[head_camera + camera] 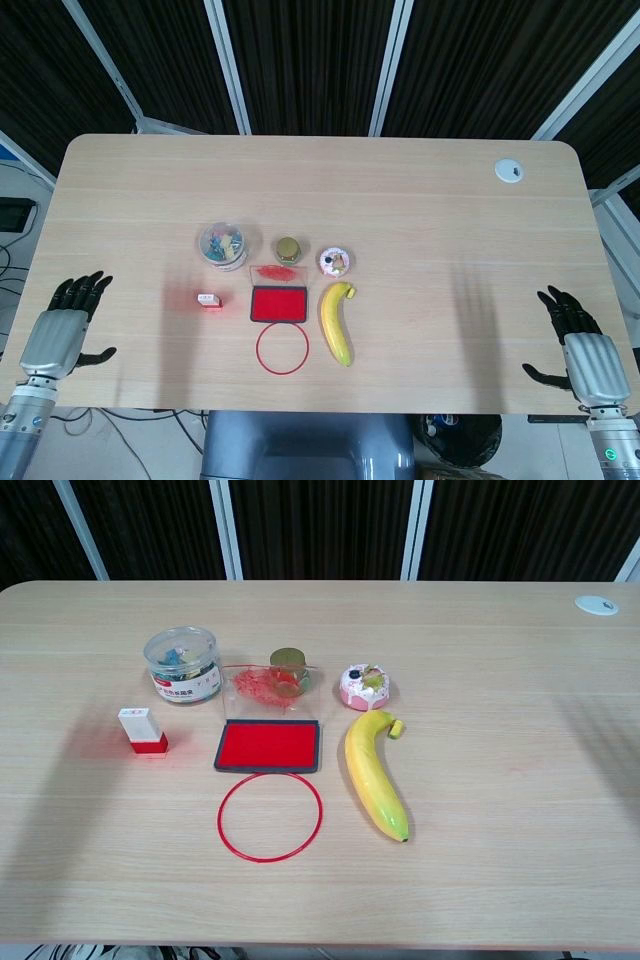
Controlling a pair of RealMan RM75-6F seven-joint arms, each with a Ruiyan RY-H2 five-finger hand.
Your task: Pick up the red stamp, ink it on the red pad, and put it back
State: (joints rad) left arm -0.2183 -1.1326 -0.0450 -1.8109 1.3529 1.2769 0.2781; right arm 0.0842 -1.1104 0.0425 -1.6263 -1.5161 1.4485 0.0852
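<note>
The red stamp (209,299) (142,730), white on top with a red base, stands upright on the table left of the red ink pad (279,304) (269,746). The pad's clear lid (272,687) stands open behind it. My left hand (65,328) hovers at the table's front left edge, fingers spread, holding nothing, well left of the stamp. At the front right edge my right hand (580,344) is likewise open and empty. Neither hand shows in the chest view.
A red ring (270,816) lies in front of the pad. A banana (375,775) lies to its right. Behind stand a clear jar of clips (182,664), a small gold-capped jar (289,663) and a pink round toy (364,687). A white disc (509,171) sits far right.
</note>
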